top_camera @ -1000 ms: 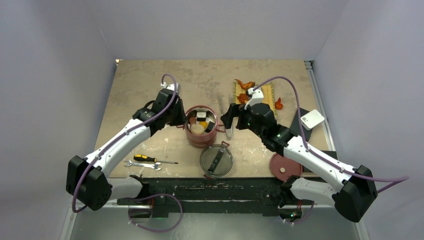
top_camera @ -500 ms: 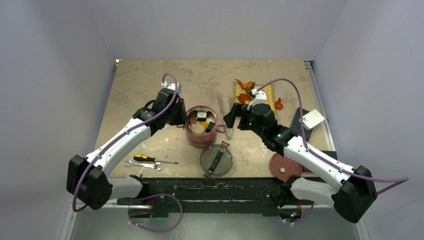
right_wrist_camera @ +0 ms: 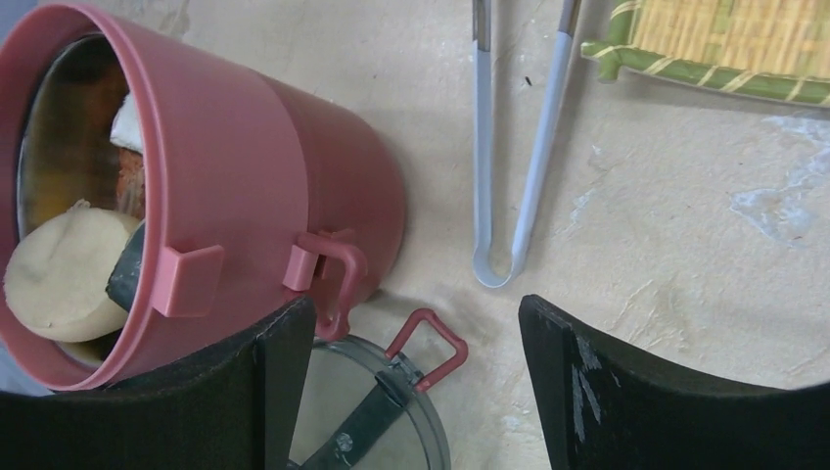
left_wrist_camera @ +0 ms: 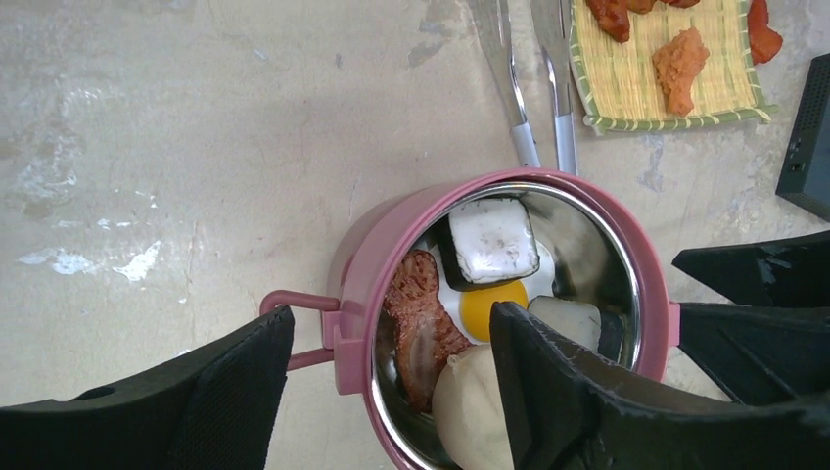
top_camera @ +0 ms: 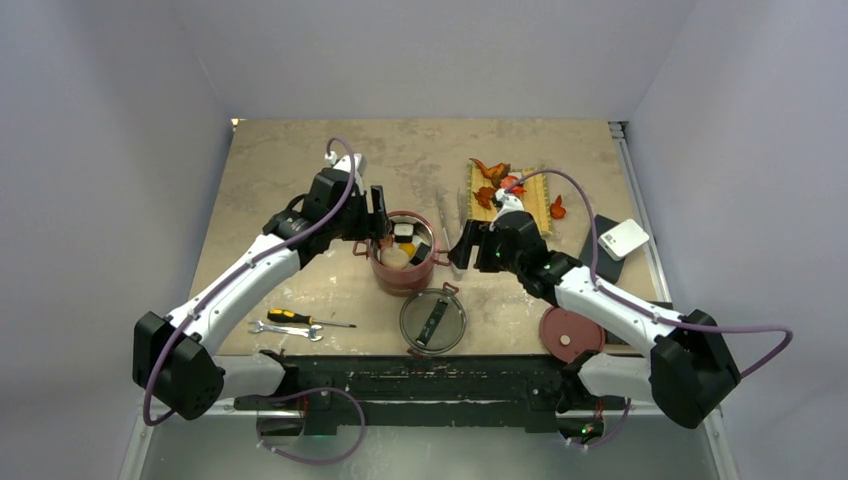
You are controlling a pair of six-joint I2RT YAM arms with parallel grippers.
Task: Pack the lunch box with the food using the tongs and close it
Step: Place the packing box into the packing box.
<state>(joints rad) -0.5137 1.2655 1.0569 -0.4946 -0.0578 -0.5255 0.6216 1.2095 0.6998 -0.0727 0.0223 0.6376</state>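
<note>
The lunch box (top_camera: pixel 403 262) stands mid-table, two dusty-red bowls stacked. The top bowl's rim (left_wrist_camera: pixel 354 279) rings the food: a fried egg (left_wrist_camera: pixel 492 303), a beige bun (left_wrist_camera: pixel 468 411), a brown chunk (left_wrist_camera: pixel 419 313) and a white cube (left_wrist_camera: pixel 492 239). My left gripper (left_wrist_camera: pixel 391 392) is open astride the left rim, one finger outside by the side handle and one over the food. The tongs (right_wrist_camera: pixel 504 147) lie on the table between box and mat. My right gripper (right_wrist_camera: pixel 416 392) is open just right of the lunch box (right_wrist_camera: pixel 225 166), above the tongs.
The yellow woven mat (top_camera: pixel 520 188) with orange and red pieces lies beyond the tongs (top_camera: pixel 447 215). The top lid (top_camera: pixel 432 320) rests in front of the box and a red disc lid (top_camera: pixel 571 333) at the near right. A screwdriver (top_camera: pixel 300 319) and a wrench (top_camera: pixel 285 329) lie near left.
My left gripper has opened at the lunch box's left rim and risen a little. The right gripper has narrowed slightly and dropped closer to the box's right side.
</note>
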